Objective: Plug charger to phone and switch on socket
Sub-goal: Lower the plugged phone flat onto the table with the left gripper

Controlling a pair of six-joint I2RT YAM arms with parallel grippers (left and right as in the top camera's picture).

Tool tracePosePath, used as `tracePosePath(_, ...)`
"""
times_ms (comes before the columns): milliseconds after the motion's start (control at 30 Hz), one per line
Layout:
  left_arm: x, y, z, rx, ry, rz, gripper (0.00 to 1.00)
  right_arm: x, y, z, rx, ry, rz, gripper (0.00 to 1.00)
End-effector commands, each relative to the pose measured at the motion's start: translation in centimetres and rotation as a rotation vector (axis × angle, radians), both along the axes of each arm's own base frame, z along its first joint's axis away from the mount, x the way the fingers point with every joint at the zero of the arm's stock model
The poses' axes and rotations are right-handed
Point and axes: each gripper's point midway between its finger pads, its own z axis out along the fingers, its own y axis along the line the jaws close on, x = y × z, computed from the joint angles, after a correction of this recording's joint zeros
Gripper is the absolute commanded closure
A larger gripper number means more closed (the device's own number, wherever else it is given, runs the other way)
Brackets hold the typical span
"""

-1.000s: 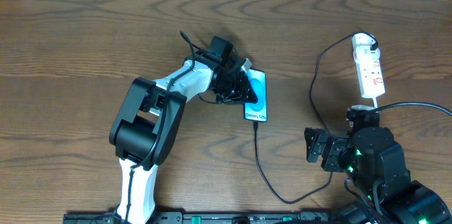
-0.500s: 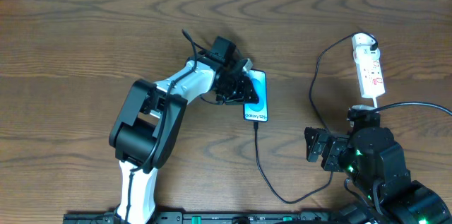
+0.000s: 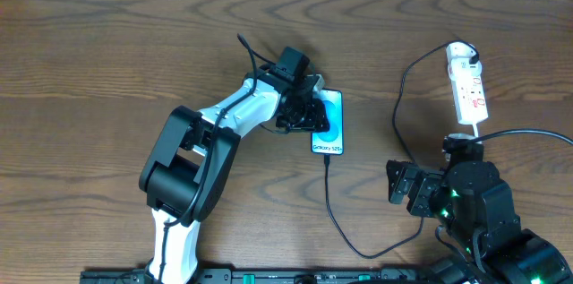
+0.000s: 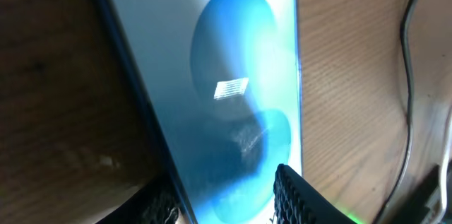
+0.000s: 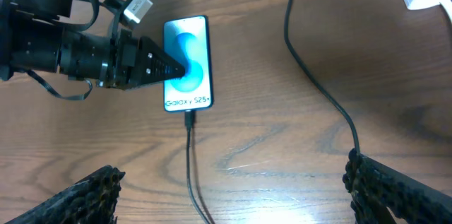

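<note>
Needed to lift the half-spread left claw (image 3: 312,116) slowly away from the phone (image 3: 331,136), without tugging the plugged-in charger (image 3: 328,196), then bring the wide right claw (image 3: 403,185) to the socket (image 3: 467,82)

The table (image 3: 107,51) is dark wood with obvious grain and a low satin sheen. The phone (image 3: 329,127) has a glossy glass screen with a glare patch in the left wrist view. Upper right, the socket (image 3: 467,82) looks like smooth white plastic. The charger (image 3: 333,212) is thin matt black, rubbery looking. The right gripper (image 5: 229,181) has rough, knobbly black fingers (image 5: 92,196).
</note>
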Motion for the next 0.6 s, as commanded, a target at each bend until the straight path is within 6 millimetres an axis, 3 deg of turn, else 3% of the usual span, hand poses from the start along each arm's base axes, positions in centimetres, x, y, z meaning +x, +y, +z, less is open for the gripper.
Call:
tracePosePath(0, 0.3, 2.8, -3.4, 0.164, -0.011, 0.032, 0.55, 0.2, -0.2, 0.5, 0.013, -0.010, -0.024, 0.01)
tracePosePath(400, 0.3, 3.6, -3.8, 0.211, -0.018, 0.043, 0.54, 0.6, 0.1, 0.9, 0.025, -0.031, -0.023, 0.01)
tracePosePath(433, 0.3, 3.7, -3.8, 0.212, -0.017, 0.042, 0.27, 0.6, 0.1, 1.0, 0.026, -0.033, -0.023, 0.01)
tracePosePath(567, 1.1, 4.9, -3.7, 0.280, -0.058, 0.064, 0.23, 0.7, 0.1, 1.0, 0.028, -0.036, -0.023, 0.01)
